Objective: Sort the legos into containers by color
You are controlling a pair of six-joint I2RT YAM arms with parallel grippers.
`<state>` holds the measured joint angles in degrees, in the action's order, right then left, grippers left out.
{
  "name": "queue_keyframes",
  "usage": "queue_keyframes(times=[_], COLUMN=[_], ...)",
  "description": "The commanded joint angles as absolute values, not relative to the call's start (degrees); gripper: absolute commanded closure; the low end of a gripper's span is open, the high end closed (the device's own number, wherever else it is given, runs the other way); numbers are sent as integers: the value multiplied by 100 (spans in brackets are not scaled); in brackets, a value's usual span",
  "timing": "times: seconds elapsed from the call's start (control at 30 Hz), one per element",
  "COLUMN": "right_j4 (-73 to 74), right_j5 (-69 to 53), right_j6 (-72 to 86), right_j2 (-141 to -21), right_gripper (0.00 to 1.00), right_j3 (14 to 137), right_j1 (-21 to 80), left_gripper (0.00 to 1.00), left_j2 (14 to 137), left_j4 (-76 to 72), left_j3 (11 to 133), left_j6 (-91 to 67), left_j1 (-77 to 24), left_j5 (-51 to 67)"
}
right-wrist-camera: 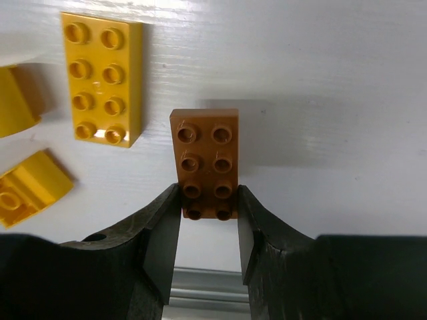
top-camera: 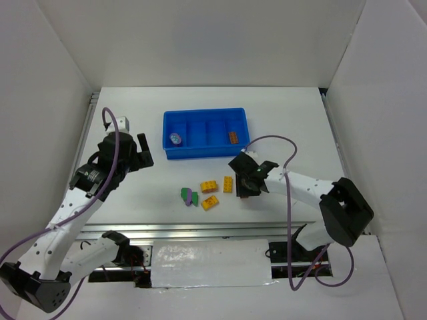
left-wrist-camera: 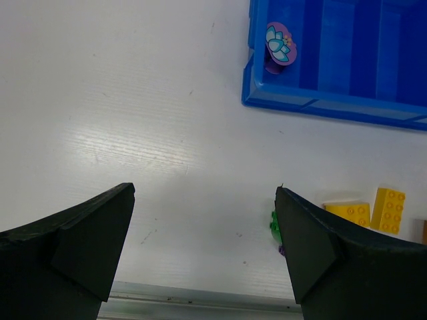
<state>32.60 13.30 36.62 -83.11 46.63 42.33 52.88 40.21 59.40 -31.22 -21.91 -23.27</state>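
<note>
A white table (top-camera: 287, 113) fills the scene, boxed in by a plain white left wall (top-camera: 33, 100), far wall (top-camera: 213, 40) and right wall (top-camera: 393, 100), with a silvery metal rail (top-camera: 213, 231) along its near edge and even, soft light leaving only faint shadows and a mild sheen on its top.

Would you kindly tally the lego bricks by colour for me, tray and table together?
Yellow bricks: 3
Brown bricks: 2
Purple bricks: 2
Green bricks: 1, perhaps 2 (too small to tell)
Total: 8, perhaps 9
</note>
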Motion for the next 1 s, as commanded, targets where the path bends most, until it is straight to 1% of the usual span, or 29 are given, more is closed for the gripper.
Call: queue_keyframes(times=[0.0,0.07,0.17,0.23,0.27,0.3,0.33,0.37,0.4,0.47,0.5,0.6,0.7,0.77,0.83,0.87,0.97], right_j4=[3559,3700,3858,3833,3832,3858,4032,4139,4270,4438,4465,4754,4816,4904,4869,4843,4816], right_j5=[1626,1609,1495,1284,1153,916,905,923,1036,1238,1213,1204,1230,1213,1195,1204,1134], right_j6=[3683,3465,2973,2708,2559,2314,2242,2163,2023,2013,1995,2030,1987,1943,1907,1907,1925], right_j2=[-7718,-7533,-7733,-8181,-8374,-8837,-9138,-9393,-9909,-10395,-10806,-11458,-11820,-11961,-11979,-12006,-12102], right_gripper=[100,100,100,100,100,100,100,100,100,100,100,100,100,97,88,86,76], right_j3=[5158,5632,6563,7308,7591,7863,8475,8812,9381,9964,10202,11281,11583,11724,11672,11620,11522], right_j1=[4184,4052,3649,3376,3088,2981,2884,2787,2769,2742,2664,2506,2382,2338,2329,2329,2329], left_gripper=[1,0,0,0,0,0,0,0,0,0,0,1,0,0,0,0,1], left_j2=[5247,5256,5247,5247,5247,5256,5282,5300,5343,5370,5396,5397,5353,5309,5291,5282,5317], left_j4=[3823,3823,3815,3814,3806,3797,3788,3797,3779,3762,3736,3727,3709,3691,3648,3647,3656], left_j3=[5924,5933,5924,5915,5906,5906,5906,5898,5897,5897,5897,5871,5854,5845,5836,5836,5845], left_j6=[-2944,-2944,-2927,-2909,-2900,-2883,-2874,-2865,-2865,-2839,-2813,-2795,-2786,-2778,-2760,-2751,-2725], left_j1=[-2171,-2171,-2162,-2162,-2162,-2162,-2153,-2153,-2145,-2145,-2136,-2136,-2136,-2136,-2136,-2136,-2136], left_j5=[-2294,-2311,-2311,-2338,-2338,-2329,-2320,-2294,-2250,-2049,-1961,-1881,-1846,-1785,-1714,-1670,-1608])
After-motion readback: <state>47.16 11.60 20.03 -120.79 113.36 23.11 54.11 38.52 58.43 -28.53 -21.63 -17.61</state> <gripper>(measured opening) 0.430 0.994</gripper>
